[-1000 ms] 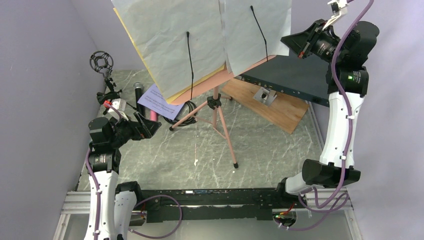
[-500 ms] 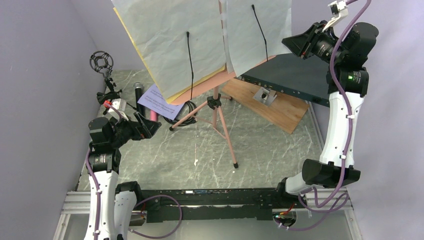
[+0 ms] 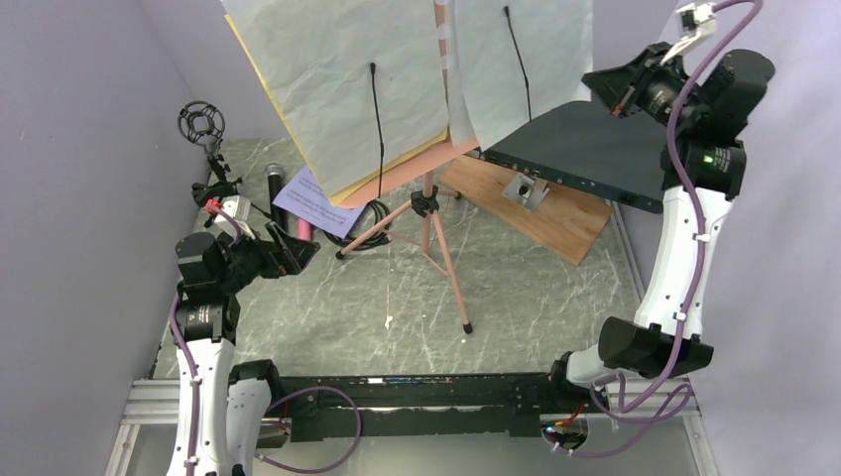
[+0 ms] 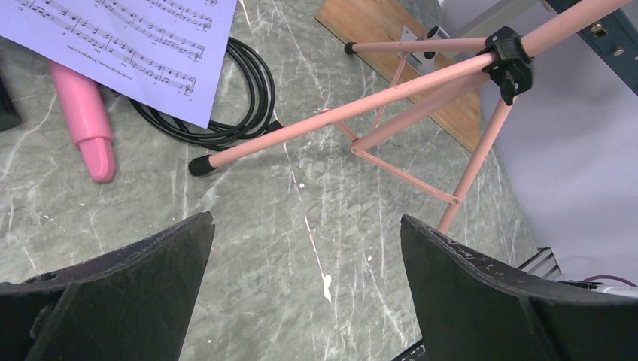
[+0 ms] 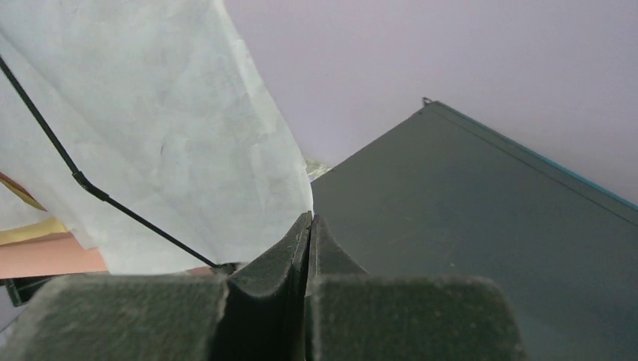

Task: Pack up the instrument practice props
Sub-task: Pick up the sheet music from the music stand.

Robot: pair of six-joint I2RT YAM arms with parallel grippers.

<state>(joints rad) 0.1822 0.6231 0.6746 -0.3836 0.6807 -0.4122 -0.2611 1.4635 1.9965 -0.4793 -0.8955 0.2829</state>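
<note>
The pink music stand rests on its tripod legs mid-table, its desk carrying white pages over a yellow one. My right gripper is high at the back right, shut on the lower right corner of the right white page. At the table's left, well above the tabletop, my left gripper is open and holds nothing. Ahead of it lie a pink microphone, a printed music sheet and a black microphone. A black mic holder stands at the far left.
A dark teal rack box lies tilted at the back right, over a brown wooden board. A coiled black cable lies by a stand leg. Purple walls close in on both sides and behind.
My right gripper has moved right and slightly back, and the right white page has slid right with it, widening the gap between the two pages. The left arm has not moved.
</note>
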